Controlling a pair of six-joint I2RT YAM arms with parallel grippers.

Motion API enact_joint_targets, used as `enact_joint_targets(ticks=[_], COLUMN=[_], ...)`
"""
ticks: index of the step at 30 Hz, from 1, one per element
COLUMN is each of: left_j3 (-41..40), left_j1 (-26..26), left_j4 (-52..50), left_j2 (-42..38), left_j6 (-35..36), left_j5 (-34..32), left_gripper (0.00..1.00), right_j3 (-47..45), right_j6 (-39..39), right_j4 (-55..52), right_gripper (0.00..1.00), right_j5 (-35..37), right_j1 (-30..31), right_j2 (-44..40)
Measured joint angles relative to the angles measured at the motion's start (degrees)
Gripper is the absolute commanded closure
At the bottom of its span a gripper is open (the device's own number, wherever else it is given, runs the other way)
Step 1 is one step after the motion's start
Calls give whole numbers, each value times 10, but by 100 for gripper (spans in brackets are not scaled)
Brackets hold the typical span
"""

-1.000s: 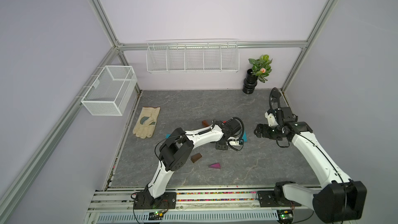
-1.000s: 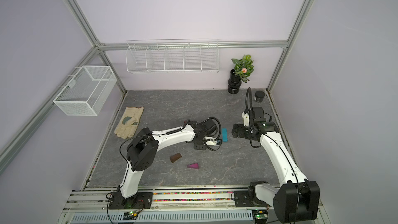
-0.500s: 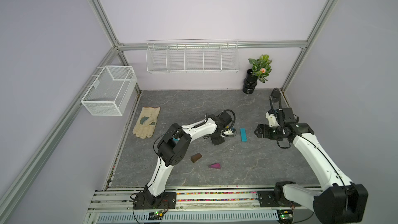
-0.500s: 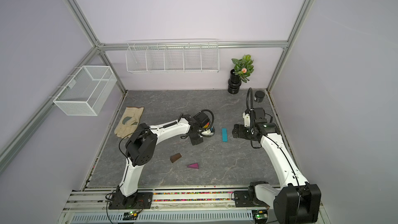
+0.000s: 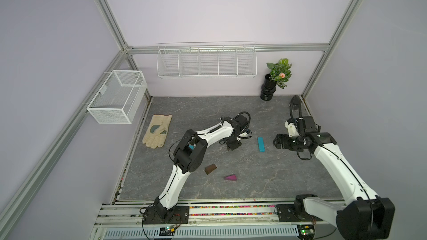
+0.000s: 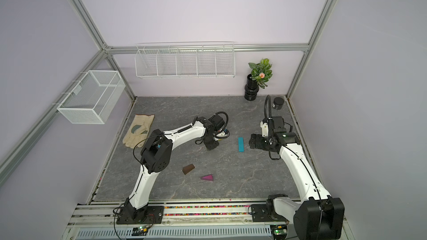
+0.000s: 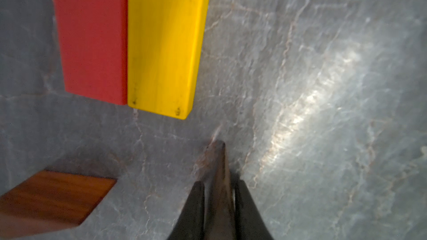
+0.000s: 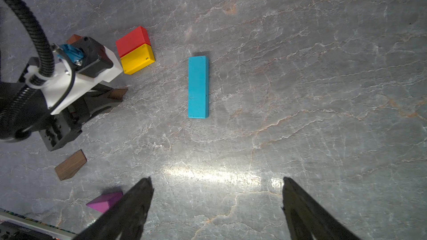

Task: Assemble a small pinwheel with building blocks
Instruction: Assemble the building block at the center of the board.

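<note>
My left gripper (image 5: 232,146) (image 7: 219,182) is shut on a brown wedge (image 7: 219,169) (image 8: 118,93), held edge-on low over the tabletop. Just beyond it lie the red brick (image 7: 92,38) (image 8: 132,40) and the yellow brick (image 7: 164,42) (image 8: 138,60), side by side and touching. Another brown wedge (image 7: 53,199) lies beside them. A teal bar (image 5: 261,144) (image 8: 198,86) lies between the two arms. My right gripper (image 5: 276,143) (image 8: 217,178) hangs open and holds nothing, just right of the bar. Nearer the front lie a brown wedge (image 5: 210,169) (image 8: 70,165) and a purple wedge (image 5: 230,177) (image 8: 105,202).
A beige glove (image 5: 158,131) lies at the left edge. A black jar (image 6: 278,103) and a potted plant (image 5: 277,77) stand at the back right. Wire baskets (image 5: 206,60) hang on the walls. A bit of teal (image 5: 191,146) shows under the left arm's elbow.
My left gripper has drawn back leftward from the teal bar and closed on a brown wedge. The right arm has hardly moved and stays open.
</note>
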Motion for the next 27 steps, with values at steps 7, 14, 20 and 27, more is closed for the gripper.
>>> enact_joint_targets(ticks=[7,14,20,27], left_j3=[0,0,-2,-5], left_j1=[3,5,5,6], left_j4=[-2,-2,-1,5], left_j2=[0,0,0,0], left_j6=[-22,-31,-33,-39], left_j5=[5,9,12,19], left_gripper=[100,87,68,57], right_j3=[-1,-2,-2,-2], right_j6=[0,1,1,0], right_j4=[0,0,0,0], right_gripper=[10,10,9,9], right_j5=[0,0,0,0], right_j1=[0,0,0,0], right_j2=[-2,-3,-3,-3])
